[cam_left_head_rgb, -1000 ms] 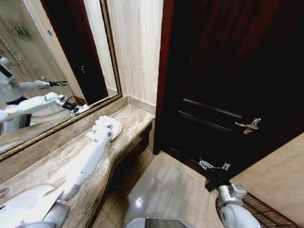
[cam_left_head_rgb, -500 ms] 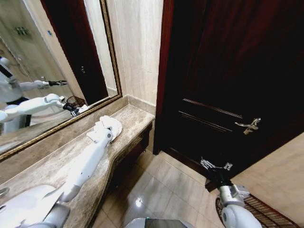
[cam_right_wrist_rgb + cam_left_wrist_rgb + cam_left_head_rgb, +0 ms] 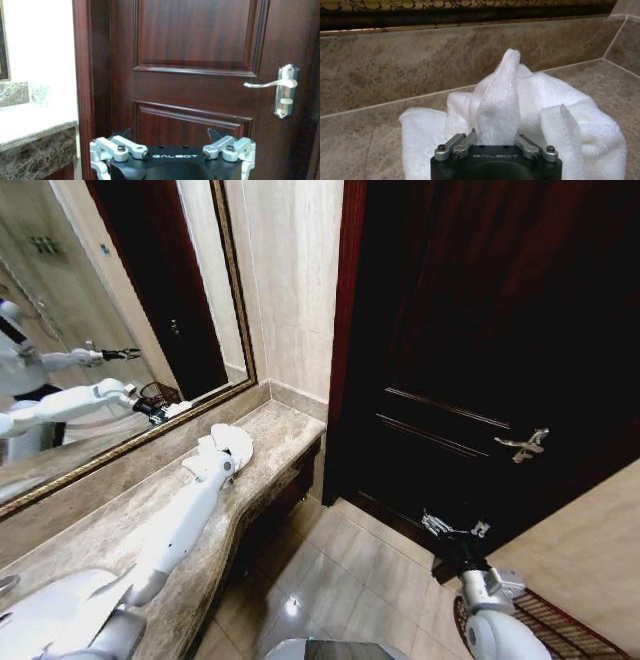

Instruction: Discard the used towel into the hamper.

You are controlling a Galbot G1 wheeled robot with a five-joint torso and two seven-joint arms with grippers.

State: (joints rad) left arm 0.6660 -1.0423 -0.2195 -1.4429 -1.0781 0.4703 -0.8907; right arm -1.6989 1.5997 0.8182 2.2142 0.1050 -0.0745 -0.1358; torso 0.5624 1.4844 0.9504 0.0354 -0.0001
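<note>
Towel [image 3: 520, 108] sits bunched on the counter [image 3: 120, 520] by the mirror [image 3: 110, 330], one upright fold pinched in our left gripper [image 3: 495, 140], while our right gripper [image 3: 452, 529] hangs wide open near the hamper [image 3: 545, 625].

A: Left arm status?
B: Left arm [image 3: 185, 525] stretched forward along the counter [image 3: 120, 525], wrist low. Left gripper [image 3: 493, 132] sits at the towel [image 3: 560, 112] on that counter, fingers [image 3: 454, 144] closed on a raised fold of it, pinched between them.
A: Right arm?
B: Right arm [image 3: 490, 620] hangs low, off the counter's outer edge, forearm angled up and forward. Right gripper [image 3: 452, 529] hovers in the air well apart from the counter, jaws spread wide and holding nothing; the right wrist view shows both finger mounts far apart.
</note>
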